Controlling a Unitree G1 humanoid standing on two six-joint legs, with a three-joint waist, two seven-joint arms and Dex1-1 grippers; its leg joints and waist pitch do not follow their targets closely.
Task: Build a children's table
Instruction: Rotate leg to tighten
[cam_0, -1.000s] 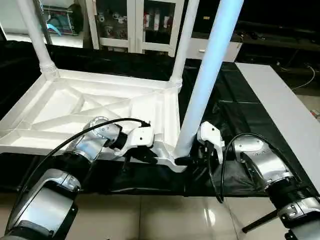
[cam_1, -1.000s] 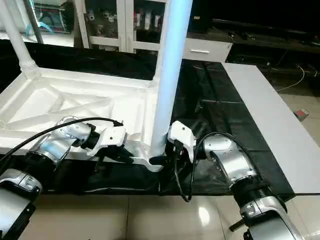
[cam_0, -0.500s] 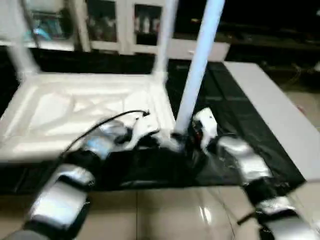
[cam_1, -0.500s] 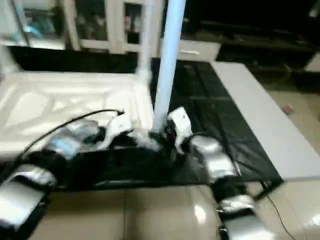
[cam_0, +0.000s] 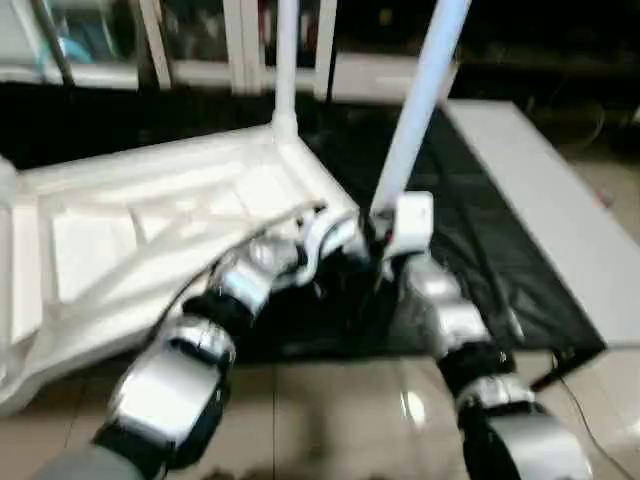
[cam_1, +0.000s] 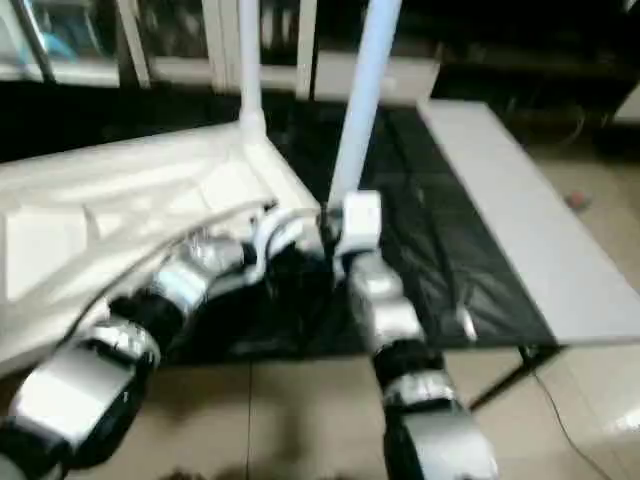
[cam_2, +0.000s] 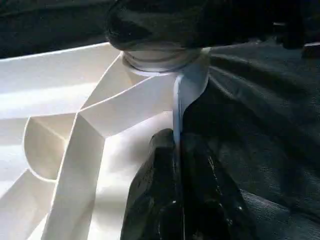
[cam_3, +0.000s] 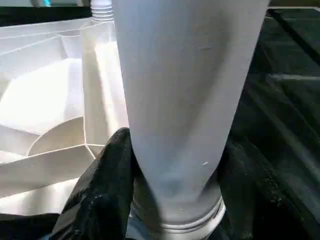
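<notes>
The children's table lies upside down: its white ribbed tabletop (cam_0: 150, 220) rests askew on the black-draped work table (cam_0: 470, 260). One white leg (cam_0: 286, 60) stands in the far corner socket. A second leg (cam_0: 415, 110) rises from the near right corner socket (cam_2: 160, 60). My right gripper (cam_0: 388, 232) is shut on this leg's base; black fingers (cam_3: 107, 185) flank the leg (cam_3: 185, 100). Just left of it, my left gripper (cam_0: 345, 240) is shut on the tabletop's thin rim (cam_2: 177, 105), pinched between its fingers (cam_2: 150, 200).
A grey table (cam_0: 560, 200) runs along the right of the black-draped one. White cabinets (cam_0: 190, 40) stand behind. Tiled floor (cam_0: 330, 420) lies in front, below my forearms. The tabletop's left part reaches past the work table's front edge.
The view has shifted. The tabletop now lies askew to the black table's front edge, its gripped corner farther from me. Both grips hold as before.
</notes>
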